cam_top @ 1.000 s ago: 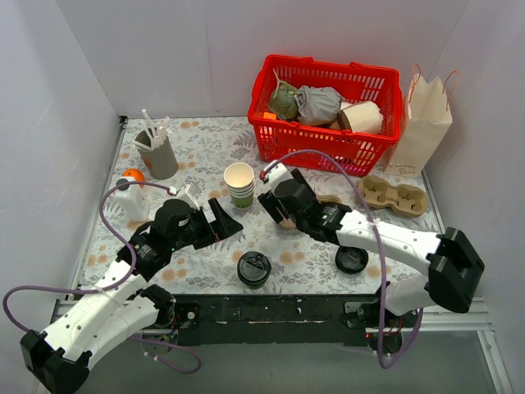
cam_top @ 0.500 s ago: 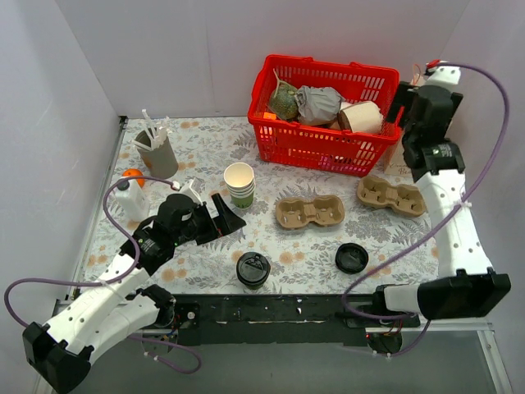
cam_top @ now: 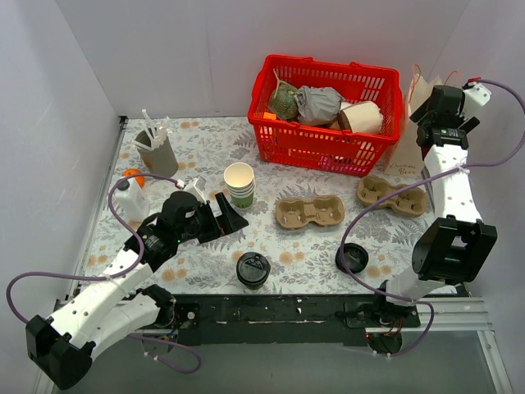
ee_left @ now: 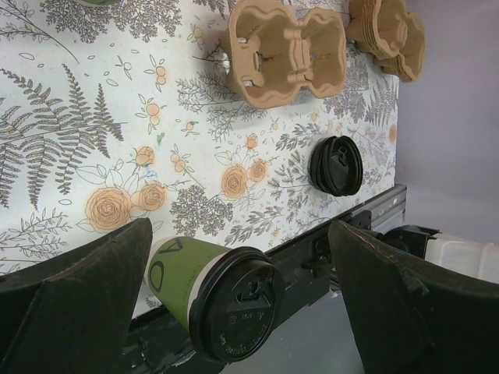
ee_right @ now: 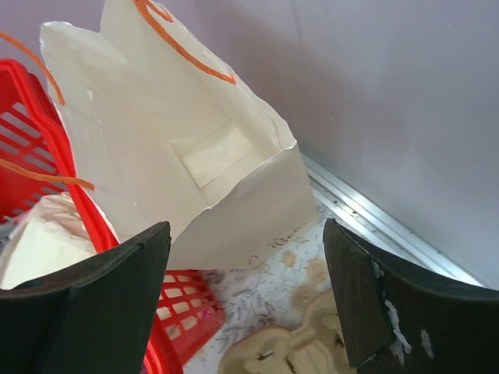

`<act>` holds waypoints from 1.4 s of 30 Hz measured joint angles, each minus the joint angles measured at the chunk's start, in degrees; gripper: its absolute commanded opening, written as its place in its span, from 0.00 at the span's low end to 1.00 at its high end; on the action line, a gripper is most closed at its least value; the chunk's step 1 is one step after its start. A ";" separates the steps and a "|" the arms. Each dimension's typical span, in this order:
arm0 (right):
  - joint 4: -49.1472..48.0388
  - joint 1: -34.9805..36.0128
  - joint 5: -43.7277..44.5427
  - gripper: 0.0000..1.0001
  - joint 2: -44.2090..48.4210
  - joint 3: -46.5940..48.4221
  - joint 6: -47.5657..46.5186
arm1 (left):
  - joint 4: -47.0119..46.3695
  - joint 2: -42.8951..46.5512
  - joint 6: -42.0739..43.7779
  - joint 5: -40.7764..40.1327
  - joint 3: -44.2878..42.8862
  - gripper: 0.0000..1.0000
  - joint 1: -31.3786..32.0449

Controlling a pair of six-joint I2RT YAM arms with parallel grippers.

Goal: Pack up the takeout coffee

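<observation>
Tools spread wide, empty, left tool, right tool

Lidded green coffee cup upright, near table edge

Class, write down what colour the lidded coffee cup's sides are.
Green. The coffee cup shows best in the left wrist view.

Pale lilac walls, floral-print tabletop
</observation>
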State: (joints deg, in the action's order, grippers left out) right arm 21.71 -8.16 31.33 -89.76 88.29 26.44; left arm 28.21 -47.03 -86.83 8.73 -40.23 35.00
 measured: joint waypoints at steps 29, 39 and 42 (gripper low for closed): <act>-12.79 0.15 5.25 0.01 -1.53 -9.88 17.11 | -2.56 -2.91 0.83 1.18 -0.02 0.98 0.00; -20.17 0.17 4.17 0.01 9.40 -19.30 18.25 | -3.50 -3.56 0.96 2.54 -0.02 0.98 0.00; -24.90 1.01 4.37 0.01 13.70 -22.69 18.23 | -3.63 -3.54 0.96 2.75 -0.02 0.98 0.00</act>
State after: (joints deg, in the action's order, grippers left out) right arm -3.18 -7.16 35.70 -76.05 65.60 44.66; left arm 24.58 -50.57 -85.86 11.49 -40.25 35.00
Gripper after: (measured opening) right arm 0.023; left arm 0.981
